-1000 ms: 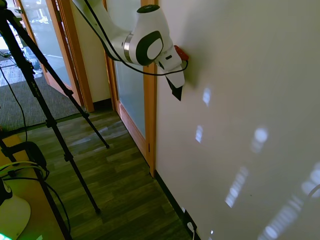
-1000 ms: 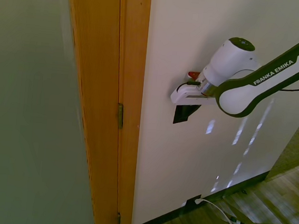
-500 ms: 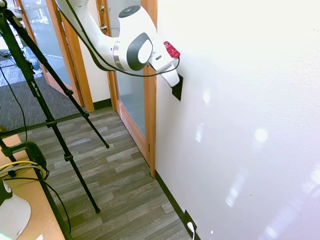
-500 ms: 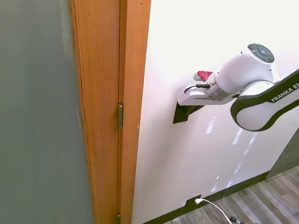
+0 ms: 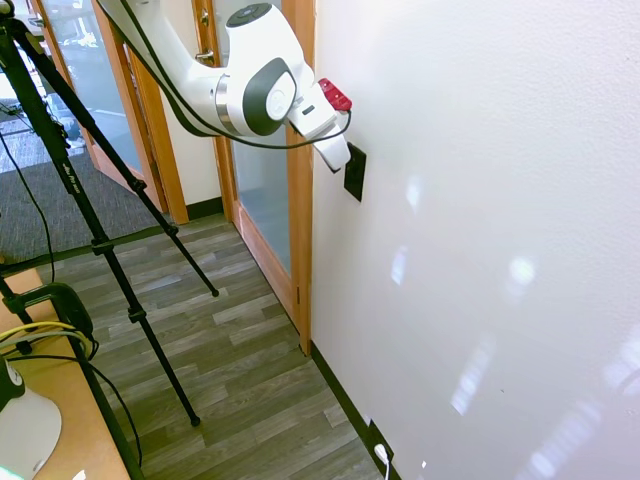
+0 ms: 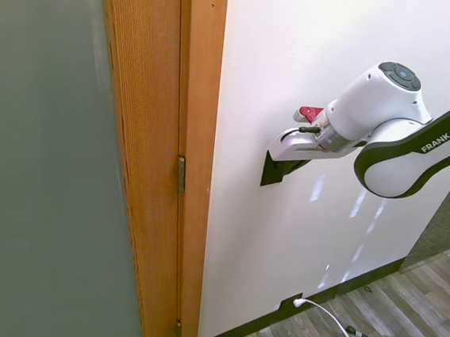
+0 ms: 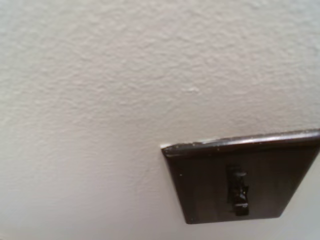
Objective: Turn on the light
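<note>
The light switch (image 5: 354, 172) is a small black upright plate on the white wall, just right of the wooden door frame. No lamp is in view. My gripper (image 5: 338, 158) hangs close in front of the plate's upper left corner, a little off the wall. The second exterior view shows the white hand (image 6: 295, 146) covering the top of the switch plate (image 6: 271, 174). Close up in the wrist view, the plate (image 7: 200, 185) fills the lower right, with its small toggle (image 7: 237, 192) showing.
A wooden door frame (image 5: 300, 200) with a frosted glass panel (image 5: 262, 190) stands right beside the switch. A black outlet plate with a white plug (image 5: 379, 449) sits at the baseboard below. Grey plank flooring (image 5: 240, 370) lies along the wall.
The room went from dim to bright. The arm has pulled back and up-left from the wall, so more of the black plate now shows.
</note>
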`<state>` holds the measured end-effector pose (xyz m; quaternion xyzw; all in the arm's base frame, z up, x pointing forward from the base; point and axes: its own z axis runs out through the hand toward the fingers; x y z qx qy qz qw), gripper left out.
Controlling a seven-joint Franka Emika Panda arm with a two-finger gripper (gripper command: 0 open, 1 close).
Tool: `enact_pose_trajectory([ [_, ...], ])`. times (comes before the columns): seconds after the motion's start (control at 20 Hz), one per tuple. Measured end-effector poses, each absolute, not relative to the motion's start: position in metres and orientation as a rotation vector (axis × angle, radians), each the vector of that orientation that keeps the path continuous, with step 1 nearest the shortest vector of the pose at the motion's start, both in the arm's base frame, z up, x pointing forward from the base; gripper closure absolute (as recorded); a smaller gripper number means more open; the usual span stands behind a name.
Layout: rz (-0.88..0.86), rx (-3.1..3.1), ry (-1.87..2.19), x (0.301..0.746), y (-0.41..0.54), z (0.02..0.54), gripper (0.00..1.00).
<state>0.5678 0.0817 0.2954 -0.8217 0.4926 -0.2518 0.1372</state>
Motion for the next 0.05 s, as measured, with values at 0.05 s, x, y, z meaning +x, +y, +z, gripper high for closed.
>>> enact_pose_trajectory([
  [0.05, -0.726, -2.388, 1.414, 0.5672, 0.0848, 0.2957, 0.0],
])
